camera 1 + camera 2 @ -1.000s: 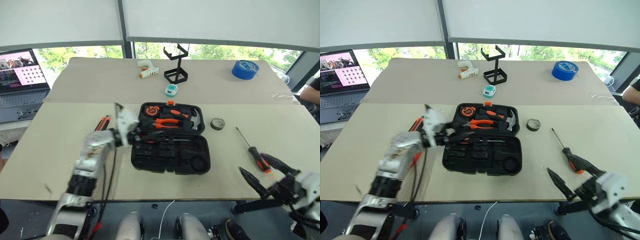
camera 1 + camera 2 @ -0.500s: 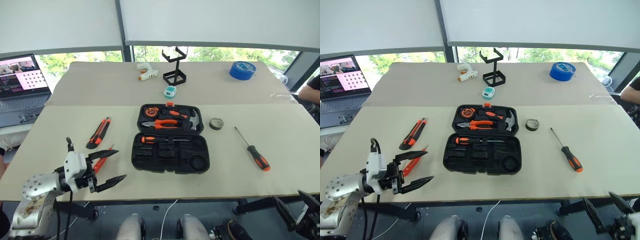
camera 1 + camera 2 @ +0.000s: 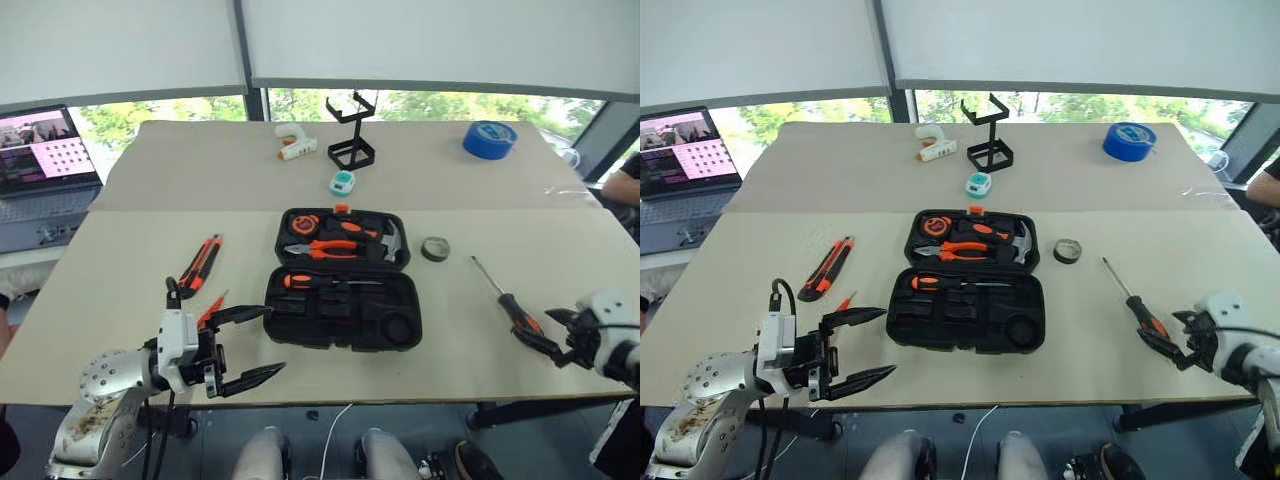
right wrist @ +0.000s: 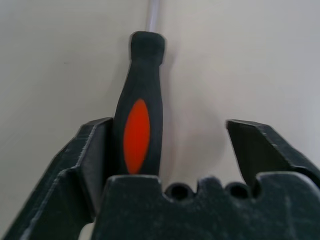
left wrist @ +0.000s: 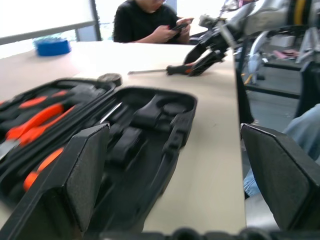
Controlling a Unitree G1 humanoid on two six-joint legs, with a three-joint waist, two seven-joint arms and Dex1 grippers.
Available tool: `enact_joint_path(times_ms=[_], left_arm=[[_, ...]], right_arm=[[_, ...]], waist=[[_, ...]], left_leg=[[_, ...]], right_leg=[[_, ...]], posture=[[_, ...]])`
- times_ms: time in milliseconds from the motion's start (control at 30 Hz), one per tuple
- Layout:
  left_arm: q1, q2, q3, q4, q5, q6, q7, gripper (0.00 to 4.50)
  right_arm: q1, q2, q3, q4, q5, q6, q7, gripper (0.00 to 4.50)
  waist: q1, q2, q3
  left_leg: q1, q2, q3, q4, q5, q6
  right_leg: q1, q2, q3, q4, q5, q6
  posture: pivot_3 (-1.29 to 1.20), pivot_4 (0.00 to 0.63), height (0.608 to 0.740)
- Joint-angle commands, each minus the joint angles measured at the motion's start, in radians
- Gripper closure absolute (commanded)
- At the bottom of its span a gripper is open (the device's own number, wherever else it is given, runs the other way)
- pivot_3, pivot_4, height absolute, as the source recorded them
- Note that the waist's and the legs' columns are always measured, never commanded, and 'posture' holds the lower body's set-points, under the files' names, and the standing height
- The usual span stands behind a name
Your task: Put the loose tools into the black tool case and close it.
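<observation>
Right tool [image 4: 170, 150] astride loose screwdriver [image 4: 137, 127]

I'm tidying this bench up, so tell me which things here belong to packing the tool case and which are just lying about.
For the job: black tool case, open; screwdriver between the right gripper's fingers; second screwdriver already in the case; utility knife; orange tester pen; small grey tape roll.

Lying about: blue tape roll; glue gun; wire stand; laptop.
</observation>
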Motion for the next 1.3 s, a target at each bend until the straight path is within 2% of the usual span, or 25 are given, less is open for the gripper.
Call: enact_joint_path(times_ms=[33,167,200,367,500,667,767,900,1067,1300], left_arm=[[-0.01,0.006,0.004,-0.032,-0.014,-0.013,0.009,0.0],[-0.015,0.009,0.011,-0.029,-0.013,-0.013,0.015,0.0],[-0.012,0.012,0.018,-0.028,-0.015,-0.012,0.017,0.0],[0.012,0.01,0.051,-0.025,-0.019,-0.011,0.046,0.0],[0.042,0.008,0.104,-0.012,-0.017,-0.023,0.077,0.0],[0.109,0.009,0.17,-0.001,-0.014,-0.039,0.091,0.0],[0.141,0.007,0.188,0.005,-0.009,-0.048,0.1,0.0],[0.17,0.01,0.194,-0.029,-0.016,-0.009,0.145,0.0],[0.219,0.015,0.196,-0.087,-0.038,0.038,0.178,0.0],[0.203,0.019,0.193,-0.082,-0.02,0.034,0.186,0.0]], right_arm=[[-0.035,0.002,0.011,0.048,-0.03,-0.003,-0.011,2.0],[-0.043,0.005,-0.012,0.045,-0.017,-0.087,0.028,3.38],[-0.027,-0.004,-0.031,0.025,0.003,-0.099,0.059,3.44],[0.021,-0.019,-0.125,-0.042,0.07,-0.38,0.23,3.44],[0.011,-0.016,-0.095,-0.227,0.134,-0.425,0.355,3.44],[-0.173,0.036,0.101,-0.36,0.114,-0.319,0.383,3.44],[-0.31,0.096,0.283,-0.364,0.007,-0.241,0.376,3.44],[-0.431,0.157,0.445,-0.306,-0.119,-0.185,0.375,3.44],[-0.47,0.182,0.502,-0.241,-0.16,-0.198,0.398,3.44],[-0.512,0.22,0.537,-0.191,-0.204,-0.182,0.4,3.44]], waist=[[0.001,0.0,0.0],[0.001,0.0,0.0],[0.0,0.0,0.0],[0.001,0.003,0.001],[-0.014,0.003,0.001],[-0.021,0.002,0.002],[-0.012,0.001,0.002],[0.001,0.0,0.003],[0.012,0.0,0.003],[0.007,0.0,0.003]], left_leg=[[0.0,0.0,0.0,0.0,0.0,0.0],[-0.001,0.0,0.0,0.0,0.0,0.0],[-0.001,0.0,0.0,0.0,0.0,0.0],[-0.002,0.0,0.0,0.0,0.0,0.0],[-0.002,0.001,0.0,0.0,0.0,0.0],[0.0,0.003,0.0,0.0,-0.001,0.0],[-0.001,0.004,-0.001,0.0,-0.001,-0.001],[-0.005,0.003,0.0,0.0,-0.001,-0.001],[-0.014,-0.001,0.0,0.0,-0.001,0.0],[-0.013,0.0,0.001,0.0,-0.001,0.0]], right_leg=[[0.0,0.0,0.0,0.0,0.0,0.0],[0.0,0.0,0.0,-0.001,0.001,0.002],[0.0,0.0,0.0,-0.001,0.001,0.002],[-0.002,0.001,0.0,-0.001,0.001,0.002],[-0.002,0.001,0.0,0.0,0.001,0.002],[-0.002,0.005,0.001,0.0,0.001,0.001],[-0.002,0.005,0.0,0.0,0.001,0.0],[-0.008,0.002,-0.001,0.001,0.001,-0.001],[-0.016,-0.003,-0.002,0.001,0.002,0.0],[-0.015,-0.001,-0.003,0.002,0.002,0.0]], posture=[[0.0,0.15,0.74],[0.0,0.15,0.74],[0.0,0.15,0.74],[0.0,0.15,0.74],[0.0,0.15,0.74],[0.0,0.15,0.74],[0.0,0.15,0.74],[0.0,0.15,0.74],[0.0,0.15,0.74],[0.0,0.15,0.74]])
